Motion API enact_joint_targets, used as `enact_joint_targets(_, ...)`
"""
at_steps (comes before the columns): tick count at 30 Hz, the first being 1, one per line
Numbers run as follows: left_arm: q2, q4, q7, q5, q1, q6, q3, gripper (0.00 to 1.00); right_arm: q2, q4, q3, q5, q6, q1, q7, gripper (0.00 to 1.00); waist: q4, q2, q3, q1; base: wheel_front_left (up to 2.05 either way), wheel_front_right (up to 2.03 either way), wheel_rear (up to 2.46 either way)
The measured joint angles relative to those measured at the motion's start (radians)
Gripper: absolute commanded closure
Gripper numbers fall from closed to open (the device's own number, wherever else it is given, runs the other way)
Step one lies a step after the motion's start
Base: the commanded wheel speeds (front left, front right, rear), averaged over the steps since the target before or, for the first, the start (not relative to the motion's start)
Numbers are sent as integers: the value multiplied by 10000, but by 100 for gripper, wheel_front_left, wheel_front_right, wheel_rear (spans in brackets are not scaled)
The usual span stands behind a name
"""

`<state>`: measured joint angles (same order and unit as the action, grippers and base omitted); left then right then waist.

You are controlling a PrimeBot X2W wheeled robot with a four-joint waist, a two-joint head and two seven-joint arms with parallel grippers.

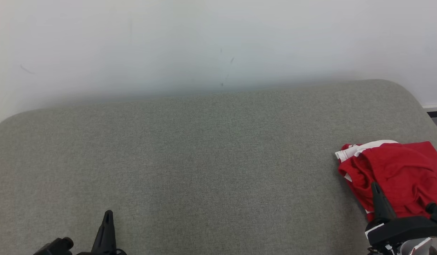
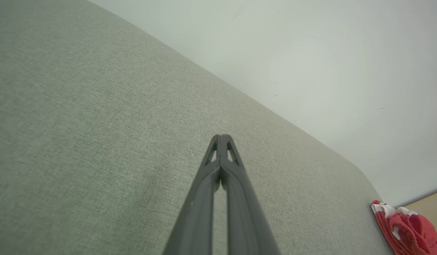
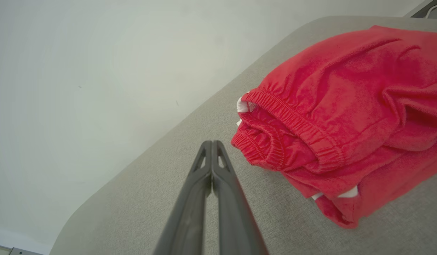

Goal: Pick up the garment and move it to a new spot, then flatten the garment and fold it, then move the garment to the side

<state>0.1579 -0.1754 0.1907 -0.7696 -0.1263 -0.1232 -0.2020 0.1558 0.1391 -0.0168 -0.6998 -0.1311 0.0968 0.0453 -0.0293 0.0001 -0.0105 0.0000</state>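
Note:
The garment (image 1: pixel 398 173) is red with white trim and an elastic waistband, lying bunched at the right end of the grey cushion (image 1: pixel 204 159). It also fills the right of the right wrist view as the garment (image 3: pixel 345 106), and sits small at the lower right as the garment (image 2: pixel 406 226). My right gripper (image 1: pixel 375 186) is shut and empty, its tip over the garment's near edge in the head view; in its own view the right gripper (image 3: pixel 211 143) points just left of the waistband, apart from it. My left gripper (image 1: pixel 108 214) is shut and empty above bare cushion; its closed tips, the left gripper (image 2: pixel 221 137), touch each other.
A pale wall (image 1: pixel 204 42) rises behind the cushion. The cushion's rounded right end (image 1: pixel 416 102) drops to a dark floor strip (image 1: pixel 436 114). Wide bare fabric stretches between the two grippers.

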Motion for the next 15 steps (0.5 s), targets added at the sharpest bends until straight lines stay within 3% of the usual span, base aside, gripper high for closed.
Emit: enact_joint_targets(15, -232, -677, -63, -2008, -516, 546, -27, 100, -8, 761, 759, -2006, 2, 450, 533, 100, 45, 0, 37, 0, 0, 0, 0)
